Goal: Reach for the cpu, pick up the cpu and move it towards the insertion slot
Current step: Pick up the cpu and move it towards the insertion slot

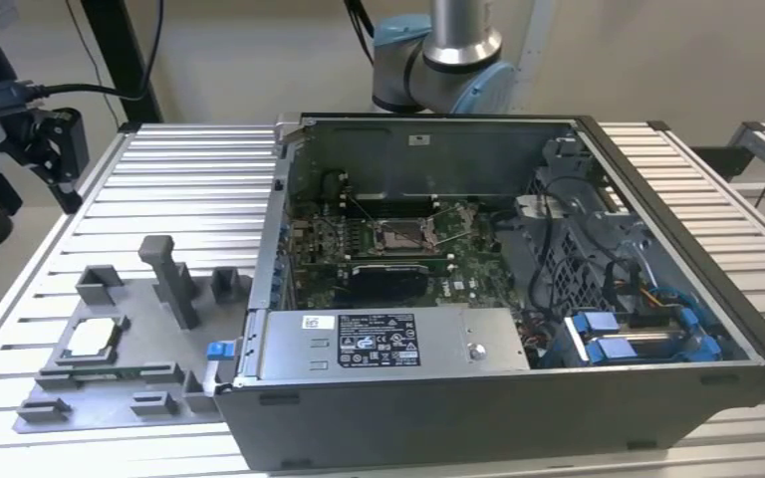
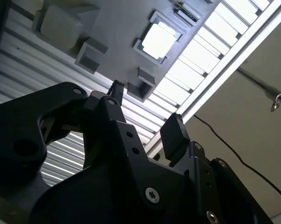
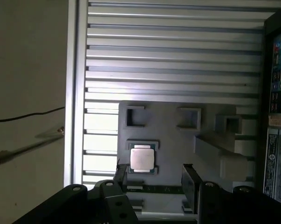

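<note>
The cpu point(image 1: 95, 339) is a flat silvery square chip lying in a recess of the grey fixture plate point(image 1: 117, 403), at the exterior view's left. My gripper point(image 3: 154, 169) hangs above that plate, open, with nothing between its black fingers point(image 3: 120, 173). In the first wrist view the cpu point(image 3: 142, 158) lies just off the gap, close to one fingertip. In the second wrist view the cpu point(image 2: 158, 41) sits well beyond the gripper point(image 2: 146, 102). The insertion slot point(image 1: 400, 235) is a silver-framed socket on the green board inside the open computer case.
The open computer case point(image 1: 489, 408) stands right of the fixture plate, holding a power supply point(image 1: 382, 342) and blue-tipped cables point(image 1: 622, 334). A tall grey post point(image 1: 170, 279) and low blocks rise from the plate. The slatted metal table point(image 1: 183, 189) ends near the plate's left side.
</note>
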Robot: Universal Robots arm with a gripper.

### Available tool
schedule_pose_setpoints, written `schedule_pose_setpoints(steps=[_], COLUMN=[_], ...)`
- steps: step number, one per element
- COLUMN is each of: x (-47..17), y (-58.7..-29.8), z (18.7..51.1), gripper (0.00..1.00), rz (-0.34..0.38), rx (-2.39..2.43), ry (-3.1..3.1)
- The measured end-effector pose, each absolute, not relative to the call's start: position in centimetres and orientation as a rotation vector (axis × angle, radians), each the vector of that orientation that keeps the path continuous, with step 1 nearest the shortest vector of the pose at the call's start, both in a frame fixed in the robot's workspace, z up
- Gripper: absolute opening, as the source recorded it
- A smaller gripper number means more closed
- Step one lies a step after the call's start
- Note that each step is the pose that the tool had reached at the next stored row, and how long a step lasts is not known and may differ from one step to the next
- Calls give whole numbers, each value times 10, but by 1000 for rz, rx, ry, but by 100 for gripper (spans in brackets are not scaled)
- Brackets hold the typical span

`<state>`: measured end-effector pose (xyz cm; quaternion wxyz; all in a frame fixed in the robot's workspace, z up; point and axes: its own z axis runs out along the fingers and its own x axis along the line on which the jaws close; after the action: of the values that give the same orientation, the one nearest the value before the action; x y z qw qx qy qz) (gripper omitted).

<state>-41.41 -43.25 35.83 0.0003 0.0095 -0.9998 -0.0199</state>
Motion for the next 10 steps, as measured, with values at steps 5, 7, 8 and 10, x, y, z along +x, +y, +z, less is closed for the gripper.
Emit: schedule_pose_setpoints(steps=[5, 7, 8, 10], x=[-414, -414, -414, -414], y=[-433, -433, -433, -433], z=[356, 356, 355, 354], gripper=[100, 100, 100, 100], rz=[-62, -62, -62, -62], rx=[30, 30, 30, 30], ry=[-3140, -3140, -3140, -3140])
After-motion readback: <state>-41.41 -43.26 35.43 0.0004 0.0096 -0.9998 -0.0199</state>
